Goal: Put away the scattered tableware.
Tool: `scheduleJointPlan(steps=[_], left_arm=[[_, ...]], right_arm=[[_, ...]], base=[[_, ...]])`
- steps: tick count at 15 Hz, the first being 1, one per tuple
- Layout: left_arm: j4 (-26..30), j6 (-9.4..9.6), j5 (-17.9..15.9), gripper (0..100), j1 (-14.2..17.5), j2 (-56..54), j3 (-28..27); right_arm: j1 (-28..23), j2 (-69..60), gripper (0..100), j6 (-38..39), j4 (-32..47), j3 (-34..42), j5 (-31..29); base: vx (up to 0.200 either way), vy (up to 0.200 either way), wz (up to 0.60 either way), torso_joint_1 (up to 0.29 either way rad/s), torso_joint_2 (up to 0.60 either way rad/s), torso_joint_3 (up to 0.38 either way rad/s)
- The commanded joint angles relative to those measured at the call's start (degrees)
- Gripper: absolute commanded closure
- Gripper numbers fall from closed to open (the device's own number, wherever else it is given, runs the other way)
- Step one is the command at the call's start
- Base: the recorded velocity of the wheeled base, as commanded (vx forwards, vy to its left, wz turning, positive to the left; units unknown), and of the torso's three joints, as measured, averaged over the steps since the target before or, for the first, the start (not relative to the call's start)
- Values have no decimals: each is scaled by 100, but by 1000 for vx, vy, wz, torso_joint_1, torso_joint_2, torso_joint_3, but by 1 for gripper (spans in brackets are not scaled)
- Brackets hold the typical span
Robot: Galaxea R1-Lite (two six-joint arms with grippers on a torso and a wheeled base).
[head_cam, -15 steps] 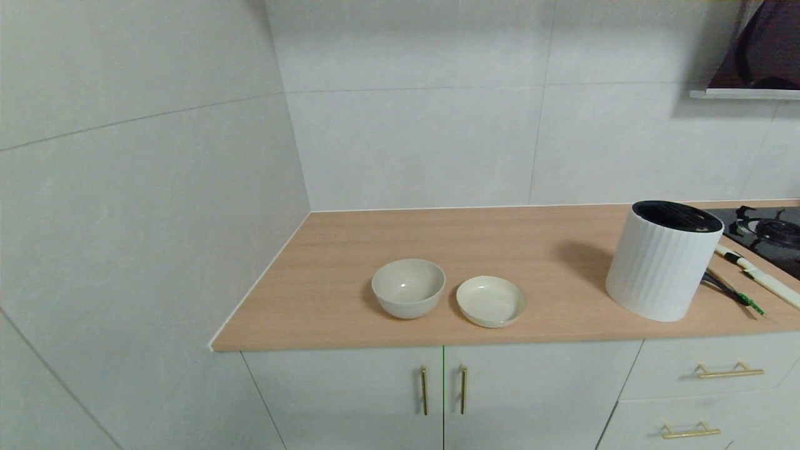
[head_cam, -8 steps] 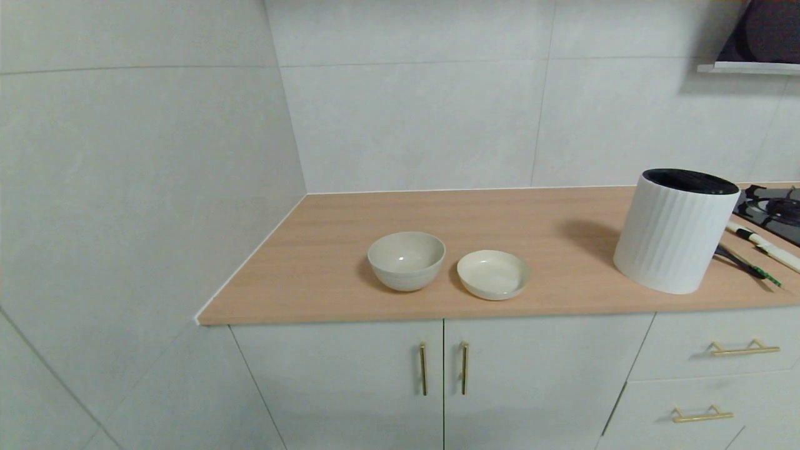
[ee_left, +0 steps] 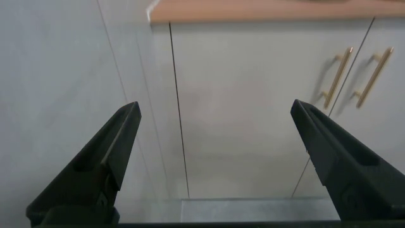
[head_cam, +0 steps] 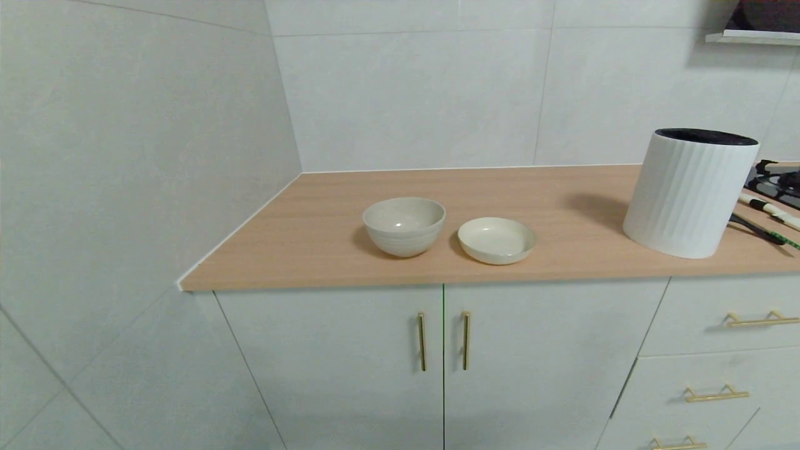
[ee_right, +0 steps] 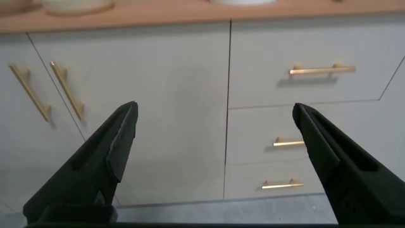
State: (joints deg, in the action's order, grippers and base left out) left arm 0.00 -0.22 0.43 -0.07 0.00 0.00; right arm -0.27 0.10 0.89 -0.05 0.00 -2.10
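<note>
A cream deep bowl (head_cam: 404,225) and a cream shallow dish (head_cam: 496,239) sit side by side near the front edge of the wooden counter (head_cam: 312,250). My left gripper (ee_left: 212,158) hangs open below the counter, facing the white cabinet doors (ee_left: 253,114) with gold handles (ee_left: 334,79). My right gripper (ee_right: 215,158) is also open and low, facing the drawer fronts (ee_right: 304,69); the dish's underside (ee_right: 76,6) peeks over the counter edge. Neither gripper holds anything.
A tall ribbed white container (head_cam: 690,191) with a dark inside stands at the counter's right. Beyond it lie utensils (head_cam: 765,219) and a gas hob (head_cam: 778,184). Tiled walls close the left and back. Cabinet doors (head_cam: 344,362) and drawers (head_cam: 725,325) lie below.
The head camera has moved lower: the counter and everything on it sit higher in the picture and more cabinet front shows. Bowl, dish and container have kept their places on the counter.
</note>
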Motion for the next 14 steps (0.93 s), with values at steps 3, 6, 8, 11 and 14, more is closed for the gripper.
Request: scheduleJointPlan(steps=[3, 6, 8, 11, 14], left_arm=[[0, -4, 1, 0, -1, 0, 0], [0, -4, 1, 0, -1, 0, 0], [0, -4, 1, 0, -1, 0, 0], [0, -4, 1, 0, -1, 0, 0], [0, -4, 1, 0, -1, 0, 0]], right_arm=[[0, -1, 0, -1, -4, 0, -1], [0, -1, 0, -1, -4, 0, -1], [0, -1, 0, -1, -4, 0, -1], [0, -1, 0, -1, -4, 0, -1], [0, -1, 0, -1, 5, 0, -1]], base=[[0, 0, 0, -178, 463, 294], [0, 0, 0, -160, 450, 297], [0, 0, 0, -144, 459, 315], [0, 0, 0, -116, 456, 330], [0, 0, 0, -51, 312, 230]])
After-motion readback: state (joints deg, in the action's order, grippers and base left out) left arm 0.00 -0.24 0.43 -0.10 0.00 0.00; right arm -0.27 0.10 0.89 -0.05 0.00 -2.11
